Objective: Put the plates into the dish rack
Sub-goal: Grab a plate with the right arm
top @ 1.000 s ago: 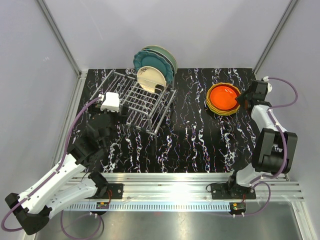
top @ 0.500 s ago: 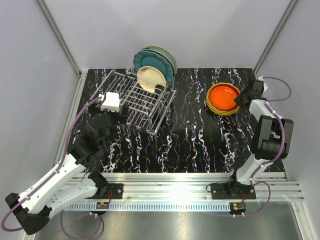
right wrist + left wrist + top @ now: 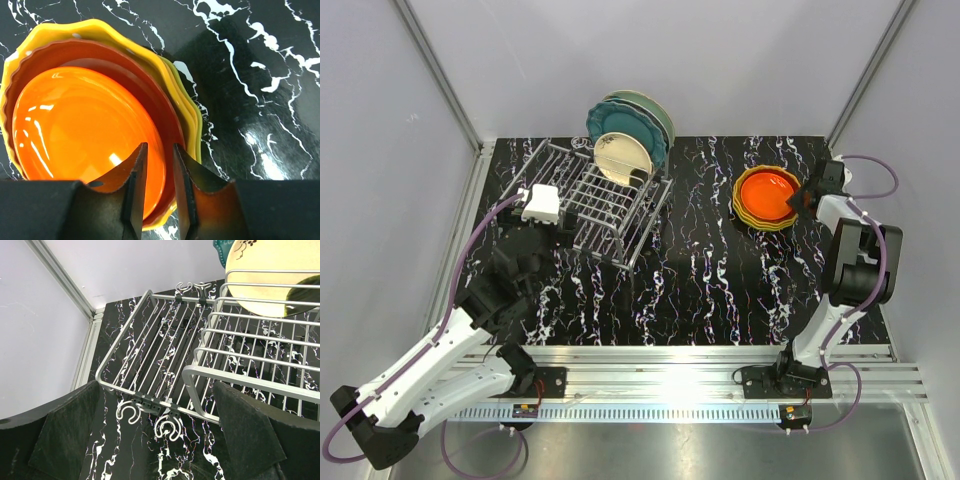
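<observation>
The silver dish rack [image 3: 605,215] stands at the back left and holds three upright plates: mint green [image 3: 650,103], dark teal [image 3: 603,120] and cream-centred [image 3: 622,155]. A red-orange plate [image 3: 767,193] tops a flat stack at the back right, over a dotted orange-yellow plate [image 3: 95,27] and a lime green plate [image 3: 198,120]. My right gripper [image 3: 805,198] is at that stack's right rim. Its fingers [image 3: 134,190] stand narrowly either side of the red-orange plate's [image 3: 85,120] rim. My left gripper [image 3: 548,228] is open and empty at the rack's near left corner [image 3: 150,400].
The left wrist view shows the rack's low slotted section [image 3: 160,345], the raised frame [image 3: 250,340] to its right and the cream plate [image 3: 270,270] behind it. Grey walls and a metal post [image 3: 440,90] border the marbled black table [image 3: 710,290].
My right gripper has moved down at the stack's right rim. The left arm and all plates have not moved.
</observation>
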Robot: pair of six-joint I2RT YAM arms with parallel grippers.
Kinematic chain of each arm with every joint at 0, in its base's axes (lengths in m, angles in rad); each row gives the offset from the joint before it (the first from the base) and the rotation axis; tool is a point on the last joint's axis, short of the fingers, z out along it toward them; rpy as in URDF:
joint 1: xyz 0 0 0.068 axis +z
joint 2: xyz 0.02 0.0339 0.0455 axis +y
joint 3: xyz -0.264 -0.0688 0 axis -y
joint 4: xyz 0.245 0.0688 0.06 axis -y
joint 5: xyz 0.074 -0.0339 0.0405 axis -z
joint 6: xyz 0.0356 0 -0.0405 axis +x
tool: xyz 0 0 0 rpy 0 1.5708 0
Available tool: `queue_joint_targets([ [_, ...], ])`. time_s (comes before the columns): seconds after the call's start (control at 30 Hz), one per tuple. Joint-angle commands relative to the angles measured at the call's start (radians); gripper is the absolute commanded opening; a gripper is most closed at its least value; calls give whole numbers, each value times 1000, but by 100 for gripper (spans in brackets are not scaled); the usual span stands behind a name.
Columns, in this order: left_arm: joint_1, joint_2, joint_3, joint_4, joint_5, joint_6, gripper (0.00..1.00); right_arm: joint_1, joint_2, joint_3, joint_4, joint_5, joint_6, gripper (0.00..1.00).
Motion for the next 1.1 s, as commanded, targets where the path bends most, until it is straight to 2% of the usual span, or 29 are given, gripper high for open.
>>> queue_joint_targets([
  [0.0, 5, 1, 3, 37, 10, -11, 99, -5, 21, 45, 41, -1, -17, 34],
  [0.33, 5, 5, 2, 37, 10, -6, 99, -5, 49, 46, 78, -32, -22, 35],
  [0.4, 5, 8, 0, 35, 15, -6, 99, -5, 52, 51, 84, -33, -23, 32],
  [0.67, 5, 12, 2, 33, 12, -6, 99, -5, -24, 40, 96, -78, -31, 3],
  [0.8, 5, 7, 2, 33, 12, -8, 99, -5, -86, 23, 85, -95, -28, 0],
  [1.07, 5, -5, 0, 33, 7, -11, 99, -2, -241, -50, 71, -122, -25, 0],
])
